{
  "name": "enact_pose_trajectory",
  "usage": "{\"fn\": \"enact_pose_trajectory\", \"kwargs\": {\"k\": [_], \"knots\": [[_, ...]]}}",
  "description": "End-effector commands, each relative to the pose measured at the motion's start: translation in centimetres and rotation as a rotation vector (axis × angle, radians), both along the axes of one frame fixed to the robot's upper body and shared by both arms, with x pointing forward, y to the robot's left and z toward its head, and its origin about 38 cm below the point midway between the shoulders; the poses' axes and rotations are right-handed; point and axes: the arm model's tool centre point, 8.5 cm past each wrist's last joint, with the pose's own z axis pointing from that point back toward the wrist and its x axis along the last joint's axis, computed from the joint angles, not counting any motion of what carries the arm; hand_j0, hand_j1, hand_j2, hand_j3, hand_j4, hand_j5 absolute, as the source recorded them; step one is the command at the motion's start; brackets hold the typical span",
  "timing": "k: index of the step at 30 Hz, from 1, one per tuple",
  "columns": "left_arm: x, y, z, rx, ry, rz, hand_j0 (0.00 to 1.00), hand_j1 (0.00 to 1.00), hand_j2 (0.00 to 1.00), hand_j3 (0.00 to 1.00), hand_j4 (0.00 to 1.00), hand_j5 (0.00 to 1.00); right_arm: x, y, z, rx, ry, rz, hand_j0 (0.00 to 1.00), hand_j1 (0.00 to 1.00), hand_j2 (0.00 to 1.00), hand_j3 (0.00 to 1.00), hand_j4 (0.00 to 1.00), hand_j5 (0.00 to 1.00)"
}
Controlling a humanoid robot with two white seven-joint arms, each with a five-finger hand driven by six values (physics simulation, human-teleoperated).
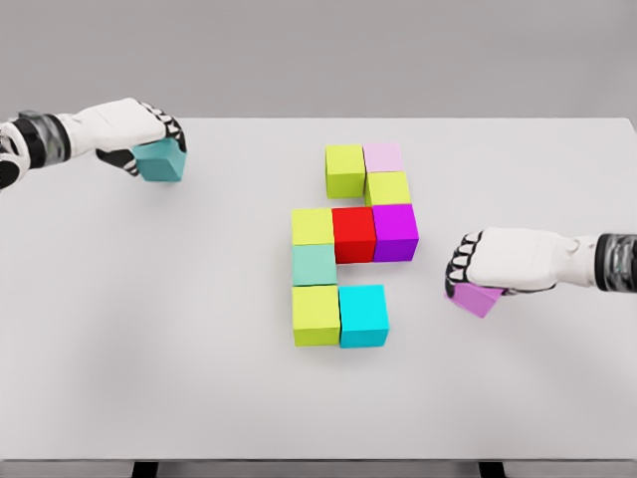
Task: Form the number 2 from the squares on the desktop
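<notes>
Coloured cubes sit joined in the middle of the white table [199, 378]: a yellow-green cube [344, 169] and a pale pink cube [383, 157] on top, a yellow cube [389, 187] below, then a yellow cube [312, 226], a red cube [353, 234] and a purple cube [395, 231], a mint cube [315, 264], and at the bottom a yellow cube [316, 315] beside a cyan cube [363, 315]. My left hand [149, 134] is shut on a teal cube [161, 160] at the far left. My right hand [478, 267] is shut on a violet cube [476, 298] right of the assembly.
The table's front edge [318, 460] runs along the bottom of the view, with dark legs showing beneath it. Bare tabletop lies between each hand and the central cubes.
</notes>
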Motion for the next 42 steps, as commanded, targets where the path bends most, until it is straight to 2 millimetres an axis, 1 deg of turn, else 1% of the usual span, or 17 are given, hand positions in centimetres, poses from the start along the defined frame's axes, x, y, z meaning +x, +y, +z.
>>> {"fn": "enact_pose_trajectory", "kwargs": {"k": [1,3,6,10,11,14,20,22,24,25,31,34,36,37,39,41,42], "knots": [[0.2,-0.9,-0.5,-0.009,0.014,-0.004,0.66,0.66,0.66,0.66,0.66,0.66,-0.3,0.4,-0.3,0.022,0.026,0.009,0.56,0.56,0.56,0.56,0.56,0.56],[0.6,-1.5,-0.4,-0.016,0.015,-0.008,0.66,0.66,0.66,0.66,0.66,0.66,-0.5,0.9,-0.8,0.030,0.039,0.020,0.56,0.56,0.56,0.56,0.56,0.56],[0.9,-2.6,-0.2,-0.023,0.012,-0.022,0.66,0.66,0.66,0.66,0.66,0.66,-0.7,2.4,-1.4,0.077,0.069,0.045,0.57,0.57,0.57,0.57,0.57,0.57],[1.3,-3.7,0.0,-0.034,0.008,-0.035,0.66,0.66,0.66,0.66,0.66,0.66,-0.8,2.4,-1.5,0.078,0.071,0.046,0.58,0.58,0.58,0.58,0.58,0.58],[1.4,-4.4,0.0,-0.039,0.007,-0.044,0.66,0.66,0.66,0.66,0.66,0.66,-0.8,2.5,-1.6,0.078,0.073,0.048,0.58,0.58,0.58,0.58,0.58,0.58],[1.5,-5.3,-0.4,-0.035,0.026,-0.052,0.66,0.66,0.66,0.66,0.66,0.66,-1.3,2.7,-2.4,0.067,0.100,0.059,0.59,0.59,0.59,0.59,0.59,0.59],[1.9,-7.6,-0.5,-0.045,0.037,-0.077,0.66,0.66,0.66,0.66,0.66,0.66,-1.4,2.5,-2.6,0.058,0.109,0.058,0.60,0.60,0.60,0.60,0.60,0.60],[1.9,-8.4,-0.7,-0.044,0.048,-0.087,0.66,0.66,0.66,0.66,0.66,0.66,-1.4,2.5,-2.6,0.057,0.108,0.058,0.71,0.71,0.71,0.71,0.71,0.71],[2.0,-8.5,-0.7,-0.044,0.049,-0.088,0.66,0.66,0.66,0.66,0.66,0.66,-1.5,2.6,-2.8,0.056,0.114,0.061,0.93,0.93,0.93,0.93,0.93,0.93],[2.0,-8.8,-0.6,-0.045,0.047,-0.094,0.66,0.66,0.66,0.66,0.66,0.66,-1.5,2.6,-2.8,0.055,0.113,0.061,0.98,0.98,0.98,0.98,0.98,0.98],[2.2,-10.2,-0.2,-0.050,0.045,-0.115,0.66,0.66,0.66,0.66,0.66,0.66,-1.5,2.4,-2.7,0.053,0.110,0.058,0.99,0.99,0.99,0.99,0.99,0.99],[2.2,-11.2,-0.3,-0.052,0.051,-0.129,0.66,0.66,0.66,0.66,0.66,0.66,-1.2,1.3,-1.7,0.062,0.107,0.033,0.99,0.99,0.99,0.99,0.99,0.99],[2.2,-11.7,-0.3,-0.054,0.052,-0.138,0.66,0.66,0.66,0.66,0.66,0.66,-0.5,-0.9,1.5,0.118,0.079,-0.024,0.99,0.99,0.99,0.99,0.99,0.99],[2.1,-12.2,-0.4,-0.052,0.058,-0.144,0.66,0.66,0.66,0.66,0.66,0.66,-0.6,-1.9,2.5,0.136,0.090,-0.044,0.99,0.99,0.99,0.99,0.99,0.99],[2.1,-12.6,-0.6,-0.051,0.065,-0.150,0.66,0.66,0.66,0.66,0.66,0.66,-0.8,-3.4,3.8,0.143,0.106,-0.073,0.99,0.99,0.99,0.99,0.99,0.99],[2.0,-13.3,-0.6,-0.055,0.066,-0.161,0.66,0.66,0.66,0.66,0.66,0.66,-0.8,-4.1,4.8,0.166,0.105,-0.090,0.99,0.99,0.99,0.99,0.99,0.99],[2.0,-13.2,-0.7,-0.048,0.072,-0.160,0.66,0.66,0.66,0.66,0.66,0.66,-0.4,-4.6,5.9,0.191,0.081,-0.109,0.99,0.99,0.99,0.99,0.99,0.99]]}}
